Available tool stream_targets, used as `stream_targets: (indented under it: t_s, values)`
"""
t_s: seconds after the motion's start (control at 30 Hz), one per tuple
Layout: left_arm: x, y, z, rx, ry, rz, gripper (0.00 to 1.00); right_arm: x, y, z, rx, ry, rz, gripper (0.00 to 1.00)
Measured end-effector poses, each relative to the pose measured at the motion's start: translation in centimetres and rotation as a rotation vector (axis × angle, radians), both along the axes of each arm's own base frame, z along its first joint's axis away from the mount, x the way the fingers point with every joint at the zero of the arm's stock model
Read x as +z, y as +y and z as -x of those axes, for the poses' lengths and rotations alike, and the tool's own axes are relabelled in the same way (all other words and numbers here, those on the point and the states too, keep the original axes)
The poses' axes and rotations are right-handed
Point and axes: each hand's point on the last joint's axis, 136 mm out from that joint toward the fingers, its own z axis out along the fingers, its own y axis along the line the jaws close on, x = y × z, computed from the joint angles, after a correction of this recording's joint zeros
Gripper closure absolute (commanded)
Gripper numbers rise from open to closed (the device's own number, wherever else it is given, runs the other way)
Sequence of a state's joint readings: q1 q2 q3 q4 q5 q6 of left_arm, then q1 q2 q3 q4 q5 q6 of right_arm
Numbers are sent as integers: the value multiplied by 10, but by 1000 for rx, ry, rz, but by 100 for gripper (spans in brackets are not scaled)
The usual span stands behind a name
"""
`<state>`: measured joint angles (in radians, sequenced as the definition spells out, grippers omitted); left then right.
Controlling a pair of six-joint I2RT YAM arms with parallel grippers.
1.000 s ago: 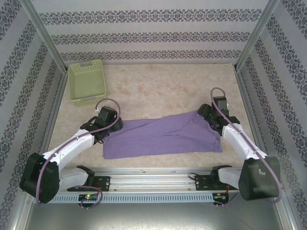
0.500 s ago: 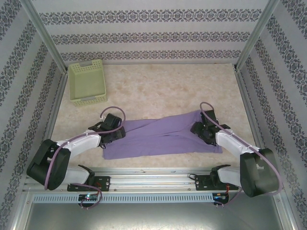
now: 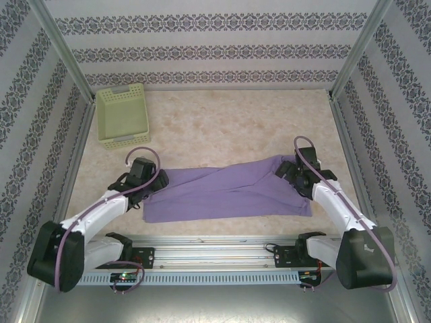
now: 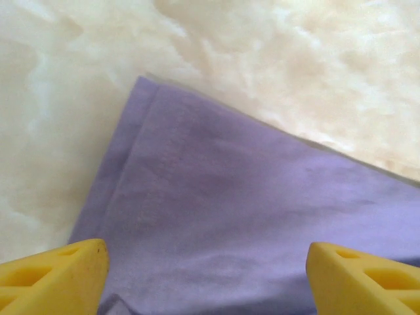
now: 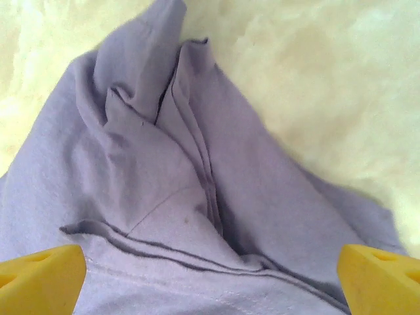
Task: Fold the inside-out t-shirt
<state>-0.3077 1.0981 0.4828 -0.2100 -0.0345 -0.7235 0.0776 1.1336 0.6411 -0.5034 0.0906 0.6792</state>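
Marbled table [image 3: 222, 121] | shirt [image 3: 229, 192] lies as a flat band near front edge | left gripper [image 4: 203, 262] wide apart, empty, over hem corner | right gripper [image 5: 210, 262] wide apart, empty, over bunched end | risk: pinching one layer only would skew the fold

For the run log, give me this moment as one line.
t-shirt flat band on table | left pincer open over left end | right pincer open over bunched right end | basket far left, apart
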Motion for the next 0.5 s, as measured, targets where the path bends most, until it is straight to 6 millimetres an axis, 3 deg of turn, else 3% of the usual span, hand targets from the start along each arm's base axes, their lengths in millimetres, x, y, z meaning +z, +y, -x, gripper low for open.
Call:
stream_targets:
  t_s: [0.1, 0.27, 0.4, 0.5]
  values:
    - [-2, -8, 5, -29, -17, 44, 19, -6, -9, -3, 0, 58, 28, 2]
    - [-34, -16, 10, -62, 99, 52, 15, -39, -15, -1, 15, 219, 38, 2]
    - [-33, -22, -15, -63, 77, 61, 14, -52, -9, 1, 39, 270, 25, 2]
    - [-31, -14, -33, -24, 41, 99, 13, -53, -6, 0, 46, 268, 18, 2]
